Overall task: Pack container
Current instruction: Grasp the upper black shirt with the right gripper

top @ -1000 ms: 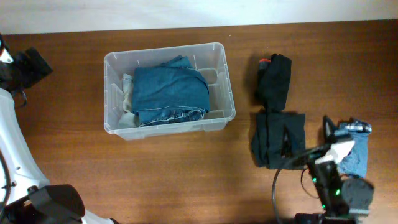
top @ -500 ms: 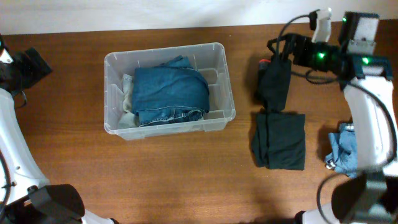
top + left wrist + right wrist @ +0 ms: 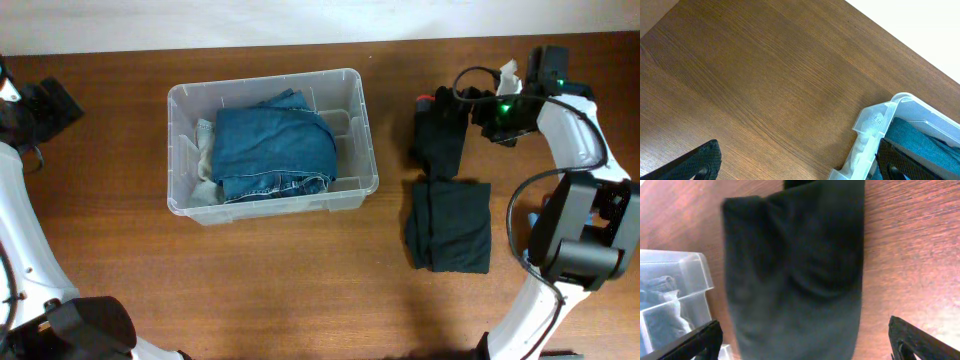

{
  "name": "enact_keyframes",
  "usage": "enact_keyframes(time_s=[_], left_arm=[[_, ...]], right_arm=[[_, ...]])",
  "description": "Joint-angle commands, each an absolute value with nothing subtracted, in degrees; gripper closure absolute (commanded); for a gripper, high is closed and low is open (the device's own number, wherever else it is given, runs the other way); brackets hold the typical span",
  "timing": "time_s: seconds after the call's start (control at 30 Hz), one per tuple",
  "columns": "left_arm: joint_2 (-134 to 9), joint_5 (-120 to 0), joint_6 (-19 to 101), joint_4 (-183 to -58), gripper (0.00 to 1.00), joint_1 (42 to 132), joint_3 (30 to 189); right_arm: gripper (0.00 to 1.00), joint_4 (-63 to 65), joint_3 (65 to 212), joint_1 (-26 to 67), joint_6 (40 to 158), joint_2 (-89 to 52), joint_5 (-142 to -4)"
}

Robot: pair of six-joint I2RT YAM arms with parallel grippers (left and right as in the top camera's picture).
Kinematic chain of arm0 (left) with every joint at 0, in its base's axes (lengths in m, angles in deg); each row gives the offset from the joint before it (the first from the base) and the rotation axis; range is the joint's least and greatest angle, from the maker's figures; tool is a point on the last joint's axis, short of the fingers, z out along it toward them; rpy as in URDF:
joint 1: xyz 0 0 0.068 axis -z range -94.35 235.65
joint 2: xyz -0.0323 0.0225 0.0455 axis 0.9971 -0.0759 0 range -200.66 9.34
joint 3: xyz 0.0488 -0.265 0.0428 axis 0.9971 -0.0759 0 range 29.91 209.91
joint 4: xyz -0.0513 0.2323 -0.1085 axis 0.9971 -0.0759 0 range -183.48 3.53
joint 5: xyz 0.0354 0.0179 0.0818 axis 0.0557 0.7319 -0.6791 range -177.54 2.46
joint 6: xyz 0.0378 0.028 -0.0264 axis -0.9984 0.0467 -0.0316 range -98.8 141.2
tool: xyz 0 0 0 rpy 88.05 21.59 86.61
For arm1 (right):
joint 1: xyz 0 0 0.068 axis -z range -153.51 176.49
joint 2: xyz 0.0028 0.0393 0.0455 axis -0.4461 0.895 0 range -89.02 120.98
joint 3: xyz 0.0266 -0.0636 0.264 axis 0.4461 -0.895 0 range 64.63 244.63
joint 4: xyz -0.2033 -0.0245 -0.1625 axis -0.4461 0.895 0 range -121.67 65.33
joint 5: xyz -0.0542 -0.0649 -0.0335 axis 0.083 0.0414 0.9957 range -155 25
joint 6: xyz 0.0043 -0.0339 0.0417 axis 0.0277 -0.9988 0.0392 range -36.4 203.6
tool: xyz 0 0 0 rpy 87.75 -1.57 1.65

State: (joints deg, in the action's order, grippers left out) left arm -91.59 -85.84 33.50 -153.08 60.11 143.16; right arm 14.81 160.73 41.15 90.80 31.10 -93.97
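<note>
**My right gripper [image 3: 487,108] is over a black garment with nothing gripped**

The table [image 3: 300,290] carries the container [image 3: 262,80] left of centre. It stands upright with folded jeans [image 3: 272,145] filling most of its floor and a pale cloth tucked at its left end. Well to its right lies a flat folded black garment [image 3: 448,225]. Just above that is a bunched black garment [image 3: 440,130], and my right gripper hovers over it with its fingers spread wide on either side. My left gripper [image 3: 797,162] is also spread and holds nothing. It sits off beyond the container's far-left corner.

I judge the next move to be closing on the bunched garment.

- **Shallow pinch:** I might catch only the top fold, so the cloth would unroll and trail as I carry it.
- **Trailing hem:** it could snag the container's near wall or hang over the rim.
- **Jeans riding high:** a drop onto them may leave the garment sitting proud or sliding out.
</note>
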Motion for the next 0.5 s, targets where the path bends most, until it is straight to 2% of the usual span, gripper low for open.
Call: enact_keyframes(time_s=[0.0, 0.23, 0.4, 0.47], left_arm=[[-90.8, -85.8, 34.0, -153.0, 0.01, 60.0, 143.9], [-90.8, -85.8, 34.0, -153.0, 0.0, 60.0, 143.9], [-90.8, -85.8, 34.0, -153.0, 0.01, 60.0, 143.9], [-90.8, -85.8, 34.0, -153.0, 0.01, 60.0, 143.9]], right_arm=[[0.01, 13.4, 161.5, 42.4, 86.6, 35.1, -102.4], [0.01, 12.9, 161.5, 42.2, 86.4, 41.2, -108.7], [0.0, 13.3, 161.1, 41.1, 86.4, 42.8, -107.5], [0.05, 13.3, 161.1, 40.3, 86.4, 42.8, -105.2]])
